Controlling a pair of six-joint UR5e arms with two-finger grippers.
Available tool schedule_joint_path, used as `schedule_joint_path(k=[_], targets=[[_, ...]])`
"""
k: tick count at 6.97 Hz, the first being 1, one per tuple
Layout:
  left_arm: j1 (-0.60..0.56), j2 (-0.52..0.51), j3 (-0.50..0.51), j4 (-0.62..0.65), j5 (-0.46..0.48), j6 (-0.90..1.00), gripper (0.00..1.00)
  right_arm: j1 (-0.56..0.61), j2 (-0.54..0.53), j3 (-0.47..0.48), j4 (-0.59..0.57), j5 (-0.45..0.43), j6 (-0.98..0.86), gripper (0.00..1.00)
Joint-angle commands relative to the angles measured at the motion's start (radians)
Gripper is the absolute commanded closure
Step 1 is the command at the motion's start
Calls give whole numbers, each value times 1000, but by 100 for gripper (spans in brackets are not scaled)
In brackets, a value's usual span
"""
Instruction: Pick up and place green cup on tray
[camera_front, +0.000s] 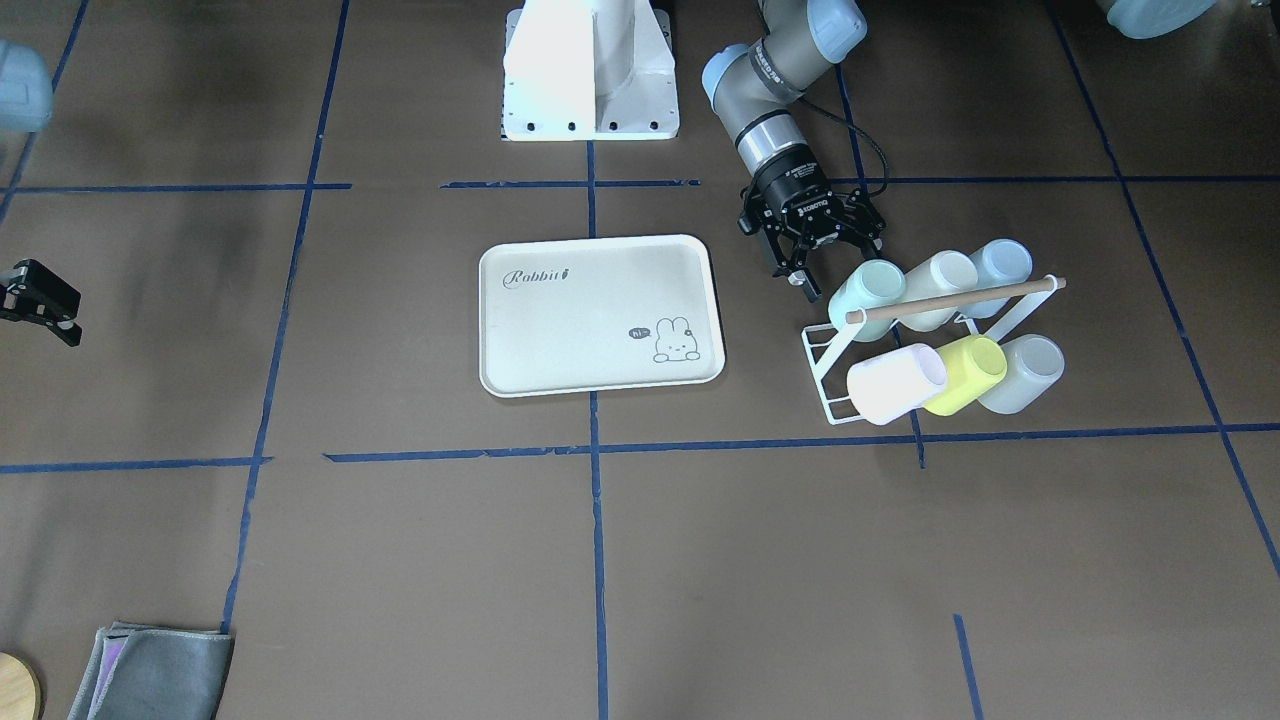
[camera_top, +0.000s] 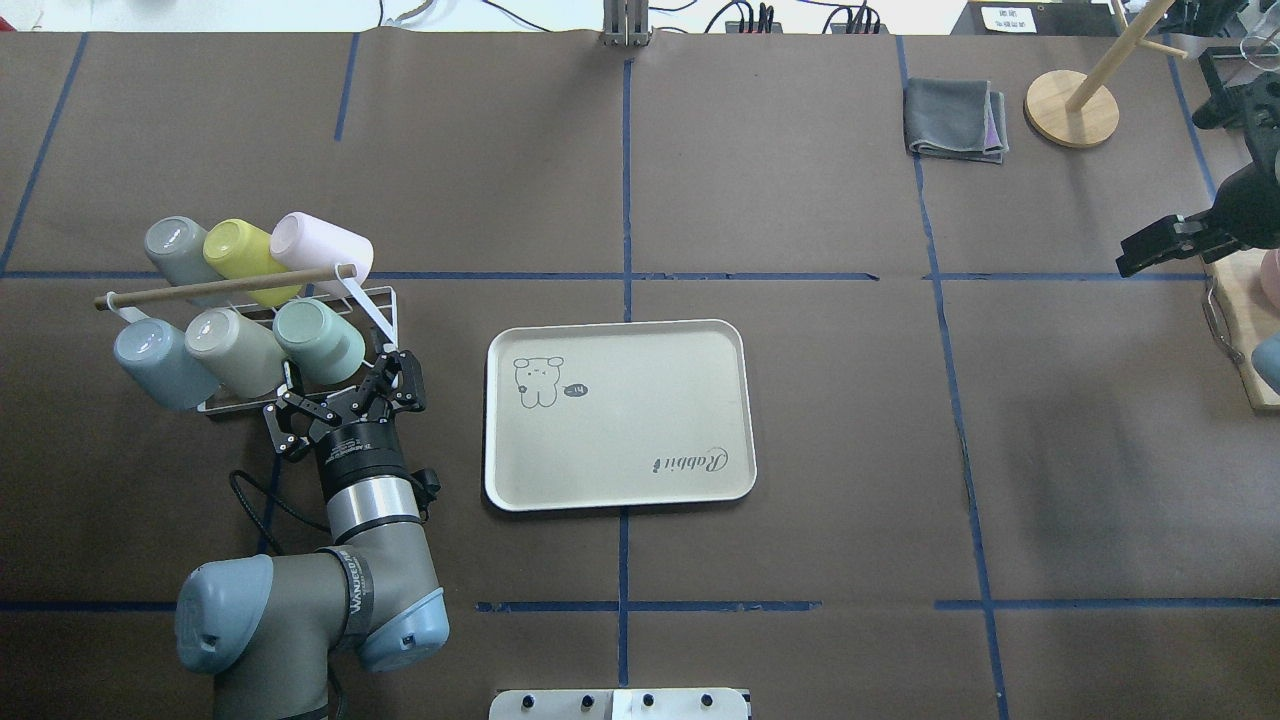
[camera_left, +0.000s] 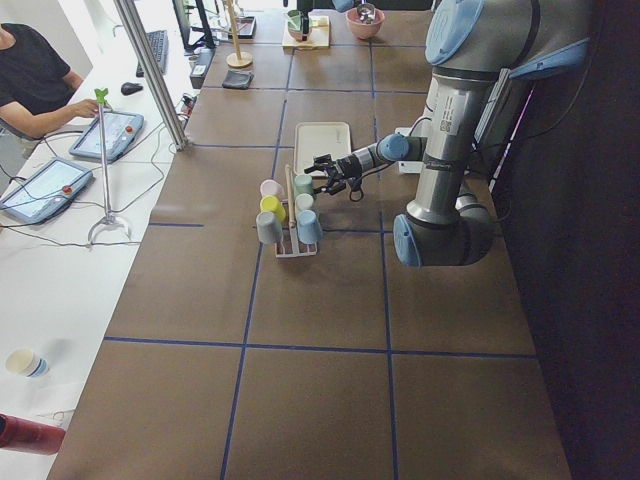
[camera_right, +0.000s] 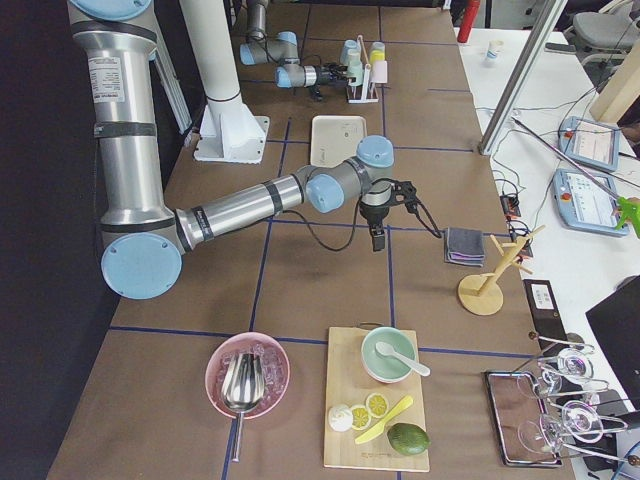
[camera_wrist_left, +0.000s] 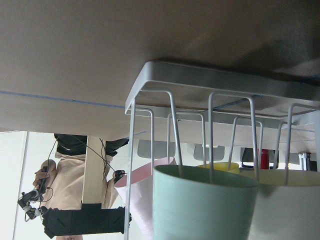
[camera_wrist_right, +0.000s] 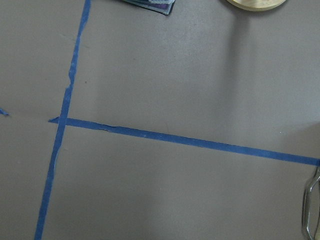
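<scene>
The green cup (camera_front: 868, 295) (camera_top: 318, 340) lies tilted on a white wire rack (camera_front: 822, 365), at the rack's end nearest the tray. My left gripper (camera_front: 838, 262) (camera_top: 345, 388) is open just beside the cup, with a finger to either side of its base and nothing held. The left wrist view looks along the table at the green cup (camera_wrist_left: 202, 205) close up beneath the rack's wires. The cream tray (camera_front: 590, 330) (camera_top: 620, 420) lies flat and bare at the table's middle. My right gripper (camera_top: 1150, 250) (camera_front: 40, 300) hangs far off over the table; its jaws are unclear.
The rack also holds pink (camera_top: 325, 250), yellow-green (camera_top: 240, 250), grey, cream and pale blue (camera_top: 155, 360) cups under a wooden rod (camera_top: 220, 287). A grey cloth (camera_top: 955, 120) and wooden stand (camera_top: 1070, 108) sit at the far right. A cutting board (camera_right: 375, 415) and pink bowl (camera_right: 248, 375) lie beyond the right arm.
</scene>
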Motion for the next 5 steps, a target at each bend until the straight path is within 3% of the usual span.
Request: schedule_joint_path(k=[1,5], targets=[[-17,-1,39,-10,4,-2,0,1,2,-4,0,-2,0,0],[-34,-1,58,-35,4,0,2,1,8,-13,0,-3,0,0]])
